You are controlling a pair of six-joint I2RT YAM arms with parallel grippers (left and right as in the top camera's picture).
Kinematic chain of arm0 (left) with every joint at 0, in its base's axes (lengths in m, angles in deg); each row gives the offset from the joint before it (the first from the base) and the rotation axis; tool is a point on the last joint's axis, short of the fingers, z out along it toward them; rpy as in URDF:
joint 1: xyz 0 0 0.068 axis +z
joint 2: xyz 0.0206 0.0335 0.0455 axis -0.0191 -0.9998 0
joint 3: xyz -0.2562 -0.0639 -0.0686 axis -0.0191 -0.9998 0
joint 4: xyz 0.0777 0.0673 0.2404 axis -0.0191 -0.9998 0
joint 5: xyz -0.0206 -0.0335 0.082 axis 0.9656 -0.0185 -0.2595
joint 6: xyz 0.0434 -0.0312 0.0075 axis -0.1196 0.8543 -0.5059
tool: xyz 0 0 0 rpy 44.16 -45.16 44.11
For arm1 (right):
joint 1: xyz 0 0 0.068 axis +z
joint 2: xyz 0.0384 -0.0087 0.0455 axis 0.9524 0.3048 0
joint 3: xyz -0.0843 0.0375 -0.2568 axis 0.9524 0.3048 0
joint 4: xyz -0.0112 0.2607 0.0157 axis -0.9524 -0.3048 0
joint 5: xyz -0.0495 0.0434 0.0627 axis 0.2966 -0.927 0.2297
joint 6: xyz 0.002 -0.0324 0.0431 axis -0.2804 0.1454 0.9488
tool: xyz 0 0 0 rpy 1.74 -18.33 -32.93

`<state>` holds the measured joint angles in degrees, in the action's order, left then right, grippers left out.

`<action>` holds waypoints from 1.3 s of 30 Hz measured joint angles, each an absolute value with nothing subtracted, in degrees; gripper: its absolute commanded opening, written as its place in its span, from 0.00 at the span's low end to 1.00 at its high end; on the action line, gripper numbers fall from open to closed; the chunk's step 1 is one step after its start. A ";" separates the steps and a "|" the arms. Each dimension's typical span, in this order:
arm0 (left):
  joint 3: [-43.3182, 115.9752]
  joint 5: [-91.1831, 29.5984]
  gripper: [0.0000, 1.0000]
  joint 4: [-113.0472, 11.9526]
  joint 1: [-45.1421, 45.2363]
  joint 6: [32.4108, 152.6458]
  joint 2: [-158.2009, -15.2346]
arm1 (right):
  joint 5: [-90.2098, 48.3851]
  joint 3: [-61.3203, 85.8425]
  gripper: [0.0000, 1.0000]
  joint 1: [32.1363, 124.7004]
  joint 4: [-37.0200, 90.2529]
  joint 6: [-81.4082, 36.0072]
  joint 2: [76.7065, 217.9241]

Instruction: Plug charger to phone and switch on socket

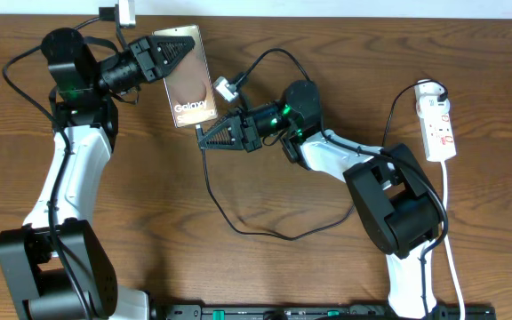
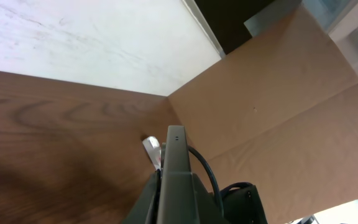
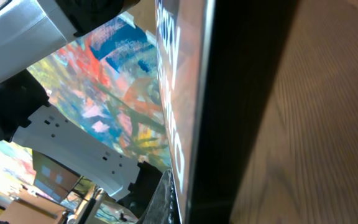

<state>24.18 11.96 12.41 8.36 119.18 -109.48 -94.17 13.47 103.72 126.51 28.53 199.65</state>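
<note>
I am logging: left end effector (image 1: pixel 178 52) gripping phone (image 1: pixel 189 89); right end effector (image 1: pixel 204 140) clamping charger (image 1: pixel 238 229) at the phone's near edge.

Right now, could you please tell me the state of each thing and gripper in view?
left gripper: shut on the phone's top end.
phone: face up, held by the left gripper.
right gripper: shut on the charger's tip, at the phone's lower edge.
charger: slack loop; plugged into phone or not, cannot tell.
socket: black plug in; switch position too small to tell.
</note>
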 measured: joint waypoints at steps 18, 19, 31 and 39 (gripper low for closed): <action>24.18 11.87 0.07 12.59 7.49 117.92 -109.48 | -94.19 13.47 0.01 103.67 127.93 29.43 199.65; 24.18 11.83 0.07 12.59 7.49 117.94 -109.48 | -94.32 13.47 0.01 103.67 128.81 29.97 199.65; 24.18 11.92 0.08 12.48 7.40 117.78 -109.48 | -94.21 13.47 0.01 103.22 130.03 31.20 199.65; 24.18 10.34 0.07 12.46 7.40 118.40 -109.48 | -94.32 13.47 0.01 103.35 129.46 31.20 199.65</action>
<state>24.18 10.34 12.46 7.40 118.40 -109.48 -94.32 13.47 103.35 129.46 31.20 199.65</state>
